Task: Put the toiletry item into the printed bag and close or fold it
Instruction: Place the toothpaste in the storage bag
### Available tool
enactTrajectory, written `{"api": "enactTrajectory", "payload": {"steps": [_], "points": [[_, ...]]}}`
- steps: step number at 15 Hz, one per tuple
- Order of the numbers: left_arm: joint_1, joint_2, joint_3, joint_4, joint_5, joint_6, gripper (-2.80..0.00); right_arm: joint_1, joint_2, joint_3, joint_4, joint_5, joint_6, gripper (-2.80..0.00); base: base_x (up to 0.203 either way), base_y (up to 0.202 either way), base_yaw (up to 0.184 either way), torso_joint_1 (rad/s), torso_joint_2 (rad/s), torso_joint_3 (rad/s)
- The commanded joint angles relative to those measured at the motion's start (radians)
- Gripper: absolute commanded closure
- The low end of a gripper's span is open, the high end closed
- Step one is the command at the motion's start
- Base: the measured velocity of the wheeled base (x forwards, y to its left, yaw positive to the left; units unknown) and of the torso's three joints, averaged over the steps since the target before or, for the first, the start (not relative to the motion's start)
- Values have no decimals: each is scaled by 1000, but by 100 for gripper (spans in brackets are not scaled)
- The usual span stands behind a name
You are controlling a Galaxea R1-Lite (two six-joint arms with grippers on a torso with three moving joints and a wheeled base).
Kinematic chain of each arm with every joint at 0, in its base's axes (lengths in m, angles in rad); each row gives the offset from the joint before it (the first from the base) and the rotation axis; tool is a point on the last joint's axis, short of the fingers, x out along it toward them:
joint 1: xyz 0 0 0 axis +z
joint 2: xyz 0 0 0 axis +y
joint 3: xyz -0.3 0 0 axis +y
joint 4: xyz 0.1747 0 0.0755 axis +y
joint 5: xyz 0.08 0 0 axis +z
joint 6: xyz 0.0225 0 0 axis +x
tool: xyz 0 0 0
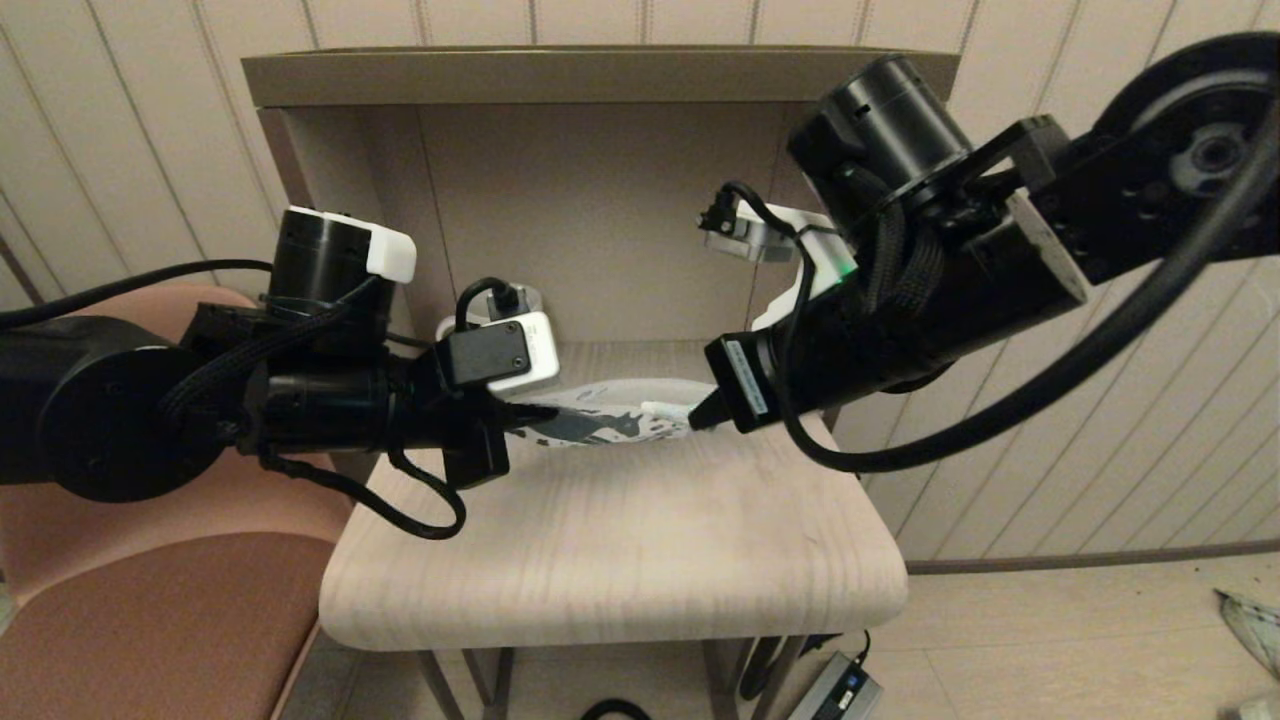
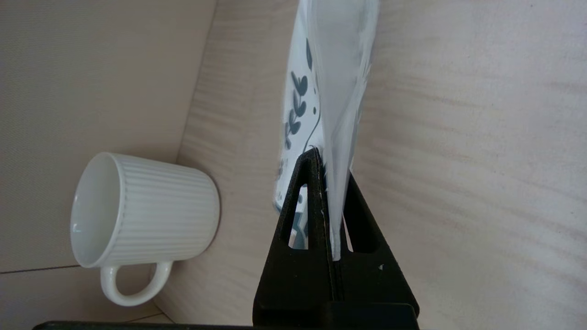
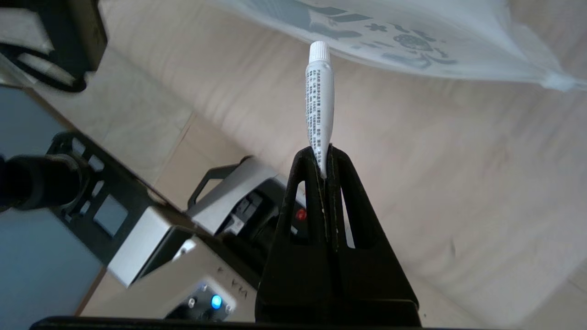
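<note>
The left gripper (image 2: 334, 183) is clamped on one edge of the printed bag (image 2: 339, 68), lifting it off the table (image 1: 620, 540) so that its walls part ahead of the fingertips, presumably to offer a mouth. The right gripper (image 3: 323, 160) pinches the crimped end of the toiletry item (image 3: 319, 101), cap pointing forward at the bag's printed side, apparently lined up for insertion. A white ribbed mug (image 2: 142, 211) stands apart, beside the left gripper.

Dim warm indoor light in head view, alcove back shadowed, pale wood-grain tabletop (image 1: 620, 540) evenly lit without glare; wrist views brighter, translucent printed white pouch (image 2: 341, 91) glowing and slightly blurred, near black arm hardware soft, frame edges slightly stretched.
</note>
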Motion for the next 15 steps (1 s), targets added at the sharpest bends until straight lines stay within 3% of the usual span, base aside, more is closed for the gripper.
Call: {"api": "enactTrajectory", "payload": {"steps": [1, 9, 15], "points": [[0, -10, 4, 0, -2, 5, 0, -7, 48, -5, -32, 0, 1, 0, 0, 0, 0, 0, 0, 0], [-1, -8, 2, 0, -2, 4, 0, -20, 37, -2, -66, -2, 1, 0, 0, 0, 0, 0, 0, 0], [-1, -5, 12, 0, -3, 6, 0, 22, -202, 123, 49, -1, 3, 0, 0, 0, 0, 0, 0, 0]]}}
